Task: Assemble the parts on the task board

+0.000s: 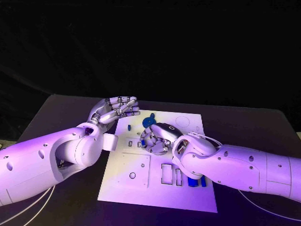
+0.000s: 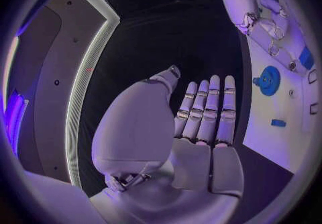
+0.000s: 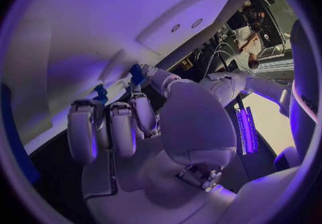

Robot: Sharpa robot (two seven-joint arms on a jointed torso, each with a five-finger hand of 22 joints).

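Observation:
The white task board (image 1: 184, 197) lies in the middle of the table. My right hand (image 1: 159, 138) hovers low over its centre with the fingers curled in. In the right wrist view the thumb and a finger pinch a small blue part (image 3: 136, 72). A second blue bit (image 3: 101, 93) shows behind the fingers. A round blue part (image 1: 149, 122) lies on the board just beyond this hand, and the left wrist view also shows the round blue part (image 2: 268, 80). My left hand (image 1: 116, 109) is raised beside the board's far left corner, fingers straight, palm (image 2: 201, 159) bare.
A small blue piece (image 2: 278, 123) lies on the board near its left side. More blue parts (image 1: 194, 181) stand in slots under my right forearm. Rectangular cut-outs (image 1: 167, 172) and a round hole (image 1: 132, 175) mark the board's near half. Black table (image 1: 69, 108) surrounds the board.

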